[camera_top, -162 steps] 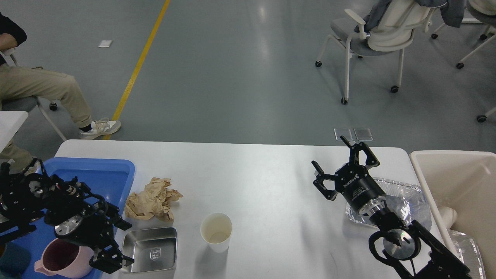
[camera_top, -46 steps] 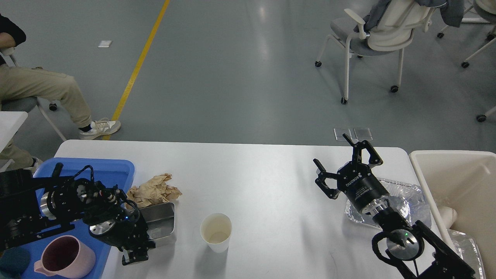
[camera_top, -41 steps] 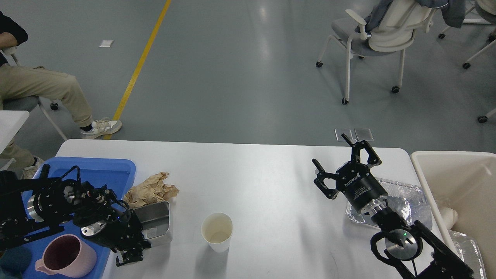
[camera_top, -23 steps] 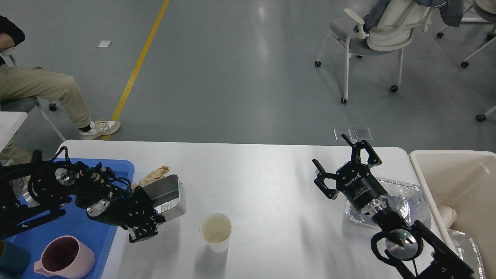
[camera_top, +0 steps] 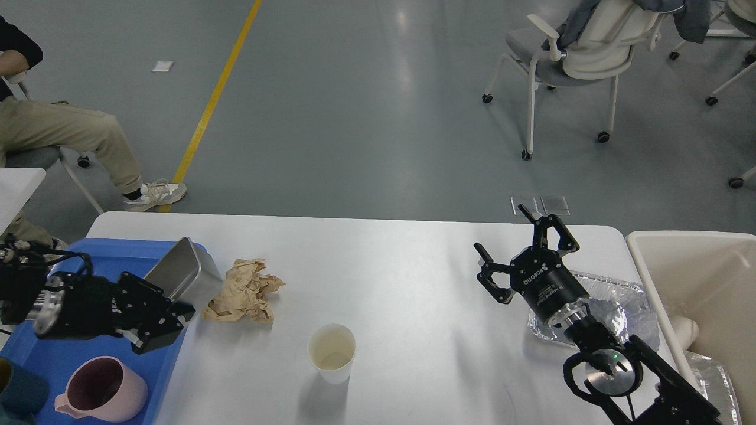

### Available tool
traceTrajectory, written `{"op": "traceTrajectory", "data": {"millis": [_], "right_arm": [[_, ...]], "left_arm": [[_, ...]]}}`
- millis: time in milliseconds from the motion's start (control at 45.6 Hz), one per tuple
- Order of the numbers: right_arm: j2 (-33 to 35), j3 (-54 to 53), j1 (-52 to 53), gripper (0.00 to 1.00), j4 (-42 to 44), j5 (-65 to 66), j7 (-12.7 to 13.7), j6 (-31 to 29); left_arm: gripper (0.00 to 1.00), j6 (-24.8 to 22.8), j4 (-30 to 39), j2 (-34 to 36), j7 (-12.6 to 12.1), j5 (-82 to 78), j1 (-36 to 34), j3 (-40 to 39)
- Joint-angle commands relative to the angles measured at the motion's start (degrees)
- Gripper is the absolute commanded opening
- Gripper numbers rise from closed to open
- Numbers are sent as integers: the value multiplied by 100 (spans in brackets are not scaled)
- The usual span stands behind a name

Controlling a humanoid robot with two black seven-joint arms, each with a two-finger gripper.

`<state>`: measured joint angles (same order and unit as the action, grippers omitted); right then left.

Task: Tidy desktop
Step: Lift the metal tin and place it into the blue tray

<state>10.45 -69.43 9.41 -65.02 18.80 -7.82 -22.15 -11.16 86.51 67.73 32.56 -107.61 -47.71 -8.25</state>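
**Steel pan over the tray, three items left on the worktop**

While the left hand stood clamped on the rim of the steel pan, the pan hung tilted above the right edge of the blue tray, not yet set down. The tray sat on the left end of the worktop, the wide glossy white surface that carried everything in view. A pink cup already stood in the tray's near part, with a dark teal object just beside it at the picture's corner; I could not tell what that object was.

By my reading the tidying was partly done. The cup was stowed and the pan was nearly there, needing only to be lowered and let go. Three loose items remained on the white surface: the crumpled brown paper just beside the tray, the paper cup standing upright near the middle, and the foil dish at the right end, partly hidden behind the right arm.

The right hand hovered above the surface with its fingers spread apart, gripping nothing. The cream bin stood off the right end and held some pale things I could not make out. The paper, the cup and the foil seemed likely bound for that bin, though that was a guess.
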Motion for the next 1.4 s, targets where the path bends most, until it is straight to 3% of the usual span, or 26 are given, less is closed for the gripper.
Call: {"op": "traceTrajectory", "data": {"millis": [0,394,723,855,1052,1380], "right_arm": [[1,0,-10,100,-2,0,0,0],[36,26,-27,100,-2,0,0,0],[45,26,-27,100,-11,0,0,-18],[27,35,-45,100,-20,0,0,-18],[-43,44,-36,100,-20,0,0,-9],[-17,44,-98,100,-37,0,0,-18]], "left_arm": [[1,184,6,494,-13,959,148,-116],[1,931,261,1778,110,2621,368,-37],[2,1775,7,1805,66,2754,719,737],[2,1828,-651,1682,-74,2920,728,719],[2,1749,-2233,1023,-110,2982,719,746],[3,1485,-4009,-585,-101,2939,623,746]]}}
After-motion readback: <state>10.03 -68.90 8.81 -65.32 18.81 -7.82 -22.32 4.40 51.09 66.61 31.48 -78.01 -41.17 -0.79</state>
